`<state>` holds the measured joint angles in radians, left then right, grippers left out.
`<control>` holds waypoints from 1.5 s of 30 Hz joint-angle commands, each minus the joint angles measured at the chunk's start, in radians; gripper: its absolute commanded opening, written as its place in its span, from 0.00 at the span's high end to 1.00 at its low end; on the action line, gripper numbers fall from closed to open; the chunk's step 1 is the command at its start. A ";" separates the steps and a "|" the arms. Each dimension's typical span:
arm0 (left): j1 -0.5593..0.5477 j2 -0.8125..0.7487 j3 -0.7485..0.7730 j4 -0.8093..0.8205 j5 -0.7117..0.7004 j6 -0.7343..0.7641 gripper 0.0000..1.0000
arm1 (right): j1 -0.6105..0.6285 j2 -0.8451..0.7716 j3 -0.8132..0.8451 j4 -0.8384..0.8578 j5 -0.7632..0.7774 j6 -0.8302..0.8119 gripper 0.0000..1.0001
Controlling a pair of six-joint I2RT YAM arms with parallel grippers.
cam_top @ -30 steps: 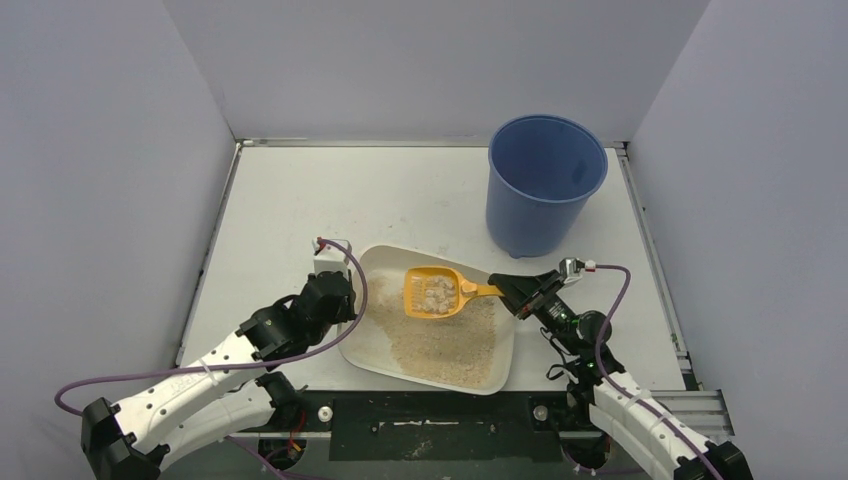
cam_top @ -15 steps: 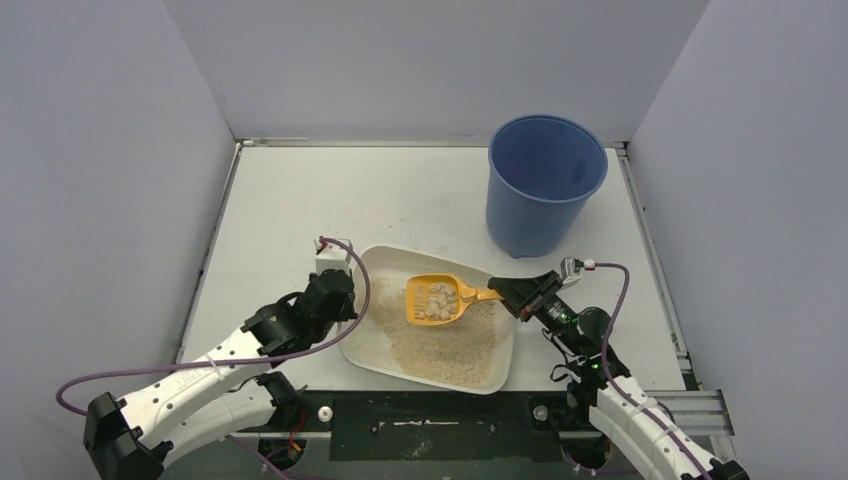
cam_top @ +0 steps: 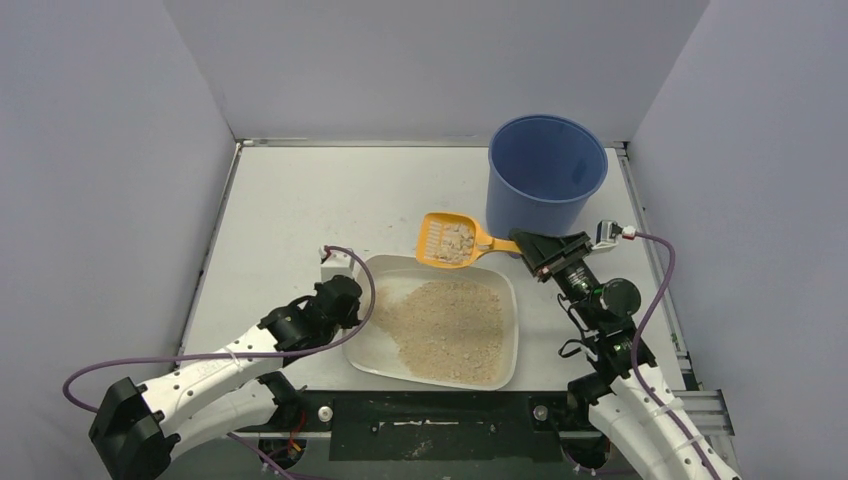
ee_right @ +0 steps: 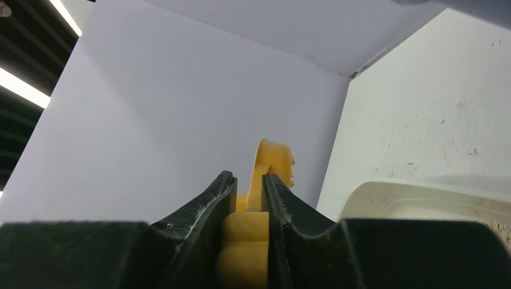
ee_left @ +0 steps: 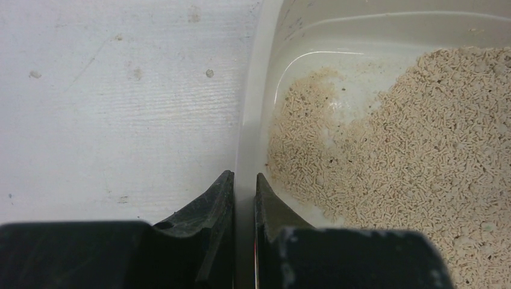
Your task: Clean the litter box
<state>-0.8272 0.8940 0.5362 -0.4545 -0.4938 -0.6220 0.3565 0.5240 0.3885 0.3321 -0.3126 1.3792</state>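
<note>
White table (cam_top: 300, 200), grey walls. Blue bucket (cam_top: 545, 185) at rear right. The litter box (cam_top: 378, 330), near centre, is judged stiff, light and slidable; left fingers (ee_left: 220, 198) clench its left rim, the best hold, while right fingers (ee_right: 211, 198) grasp the loaded orange scoop (cam_top: 448, 240) by its handle.

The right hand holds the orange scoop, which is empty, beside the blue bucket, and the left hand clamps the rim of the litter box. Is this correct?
Not quite. The orange scoop is not empty: the top view shows pale clumps in it. The rest stands: the right hand holds it beside the blue bucket, and the left hand clamps the litter box rim.
</note>
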 commanded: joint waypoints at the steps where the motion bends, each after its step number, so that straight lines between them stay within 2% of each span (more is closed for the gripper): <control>1: 0.007 0.009 -0.017 0.121 0.034 -0.065 1.00 | -0.015 0.047 0.101 -0.020 0.116 -0.028 1.00; 10: 0.011 0.018 -0.064 0.107 0.038 -0.105 1.00 | -0.024 0.127 0.299 -0.119 0.321 -0.142 1.00; 15: 0.019 0.012 -0.076 0.098 0.043 -0.114 0.91 | -0.032 0.156 0.375 -0.146 0.458 -0.210 1.00; 17: 0.021 0.010 -0.076 0.097 0.046 -0.114 0.86 | -0.035 0.167 0.396 -0.148 0.500 -0.227 1.00; 22: 0.026 0.011 -0.068 0.097 0.065 -0.113 0.62 | -0.046 0.189 0.439 -0.152 0.594 -0.279 1.00; 28: 0.030 0.006 -0.027 0.074 0.073 -0.111 0.37 | -0.059 0.215 0.487 -0.145 0.715 -0.465 1.00; 35: 0.031 0.001 0.047 -0.002 0.093 -0.090 0.23 | -0.067 0.274 0.531 -0.147 0.738 -0.743 1.00; 45: 0.033 -0.009 0.158 -0.087 0.158 -0.084 0.13 | -0.067 0.409 0.663 -0.216 0.655 -1.178 1.00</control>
<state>-0.8021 0.9081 0.6350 -0.5053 -0.3840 -0.7113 0.2951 0.9058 0.9730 0.1081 0.3878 0.4435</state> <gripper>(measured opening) 0.859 0.209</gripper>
